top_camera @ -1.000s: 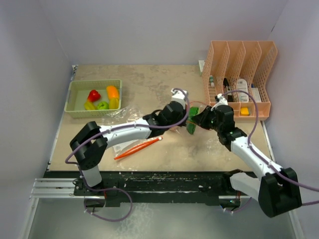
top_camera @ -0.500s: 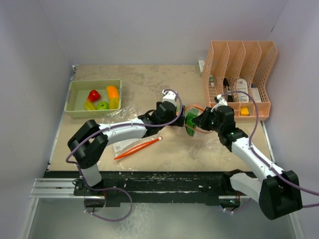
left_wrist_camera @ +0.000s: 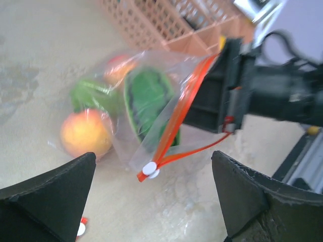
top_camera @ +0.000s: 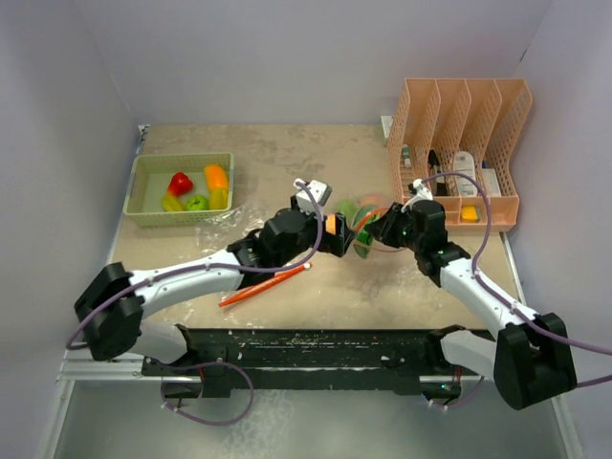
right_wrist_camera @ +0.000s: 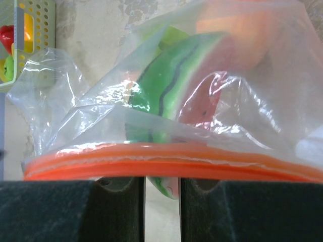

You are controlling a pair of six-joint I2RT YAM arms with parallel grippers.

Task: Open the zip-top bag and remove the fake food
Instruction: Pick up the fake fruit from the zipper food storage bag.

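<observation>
Plastic zip-top bag [right_wrist_camera: 101, 126] in right gripper [right_wrist_camera: 162, 182]

Clear crinkly plastic bag [right_wrist_camera: 60, 85], glossy fake food [right_wrist_camera: 171, 70]

A clear zip-top bag [left_wrist_camera: 132, 147] is being held tilted, right of the middle of the worktop [top_camera: 277, 158], pinched at its orange zip strip [right_wrist_camera: 166, 166] by the right gripper [right_wrist_camera: 162, 186]. Its white slider [left_wrist_camera: 149, 169] is being carried at the strip's low end, where two orange lines are parting. A striped watermelon slice [left_wrist_camera: 146, 101], a peach [left_wrist_camera: 86, 133], a green piece [left_wrist_camera: 83, 93] and an orange-red piece [left_wrist_camera: 118, 68] are being kept inside. Near the far left corner, a red piece [top_camera: 180, 182], an orange piece [top_camera: 216, 176], a yellow piece [top_camera: 172, 203] and a second green piece [top_camera: 197, 202] are being held in a green basket [top_camera: 143, 172].
</observation>
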